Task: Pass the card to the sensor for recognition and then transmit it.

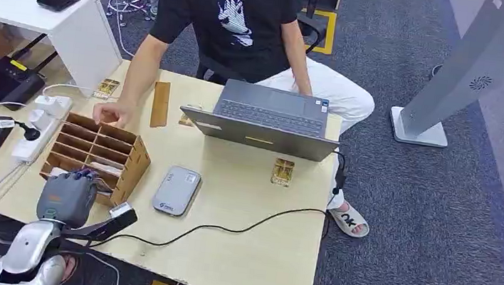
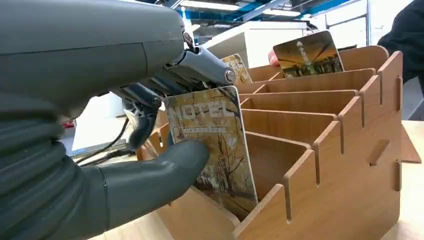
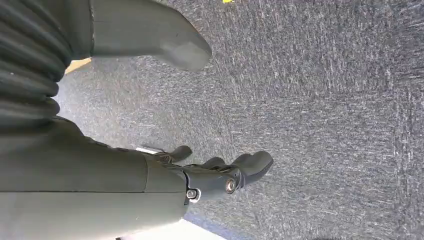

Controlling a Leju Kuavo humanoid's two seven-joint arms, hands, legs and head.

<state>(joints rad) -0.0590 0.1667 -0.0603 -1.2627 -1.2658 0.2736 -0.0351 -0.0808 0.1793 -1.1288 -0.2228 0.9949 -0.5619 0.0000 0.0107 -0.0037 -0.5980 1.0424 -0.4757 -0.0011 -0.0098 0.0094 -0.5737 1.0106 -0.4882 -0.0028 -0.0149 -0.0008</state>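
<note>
My left hand (image 1: 68, 195) is at the near end of the wooden card rack (image 1: 127, 155) on the table. In the left wrist view that hand (image 2: 150, 145) pinches a yellow hotel card (image 2: 220, 145) between thumb and fingers; the card's lower edge still sits in the nearest slot of the rack (image 2: 345, 165). The grey card sensor (image 1: 177, 190) lies flat on the table just right of the rack. My right hand (image 3: 200, 115) hangs over grey carpet with its fingers apart and nothing in it.
A person (image 1: 234, 18) sits behind the table, one hand (image 1: 111, 112) at the rack's far end holding another card (image 2: 307, 54). A laptop (image 1: 269, 119), loose cards (image 1: 282, 172), a power strip (image 1: 40, 125) and cables (image 1: 225, 227) share the table. A white kiosk base (image 1: 419, 129) stands right.
</note>
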